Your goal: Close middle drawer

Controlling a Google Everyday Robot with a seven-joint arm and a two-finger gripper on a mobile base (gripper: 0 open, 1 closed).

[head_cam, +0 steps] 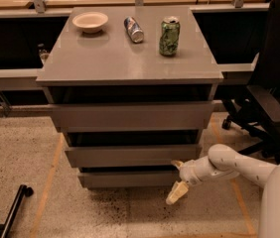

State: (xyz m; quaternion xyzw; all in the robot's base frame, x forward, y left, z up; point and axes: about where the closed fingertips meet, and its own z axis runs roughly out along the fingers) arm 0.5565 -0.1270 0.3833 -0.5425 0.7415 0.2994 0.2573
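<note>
Drawers stack three high in the grey cabinet (130,66) that fills the single camera view. The middle drawer (130,155) is the second front down, and a dark strip above its panel suggests it is not fully home. The gripper (176,178) hangs at the cabinet's lower right front corner, on a white arm reaching in from the right. Its fingers are spread and hold nothing. The upper tip is just beside the middle drawer's bottom right edge, likely placed to push the handleless panel inward.

On the cabinet top a pale bowl (90,21) sits at the back left. A can (133,29) lies on its side near the centre back, and a green can (169,35) stands upright to its right. A black office chair (274,98) stands right of the cabinet. The speckled floor (26,148) below carries tape lines.
</note>
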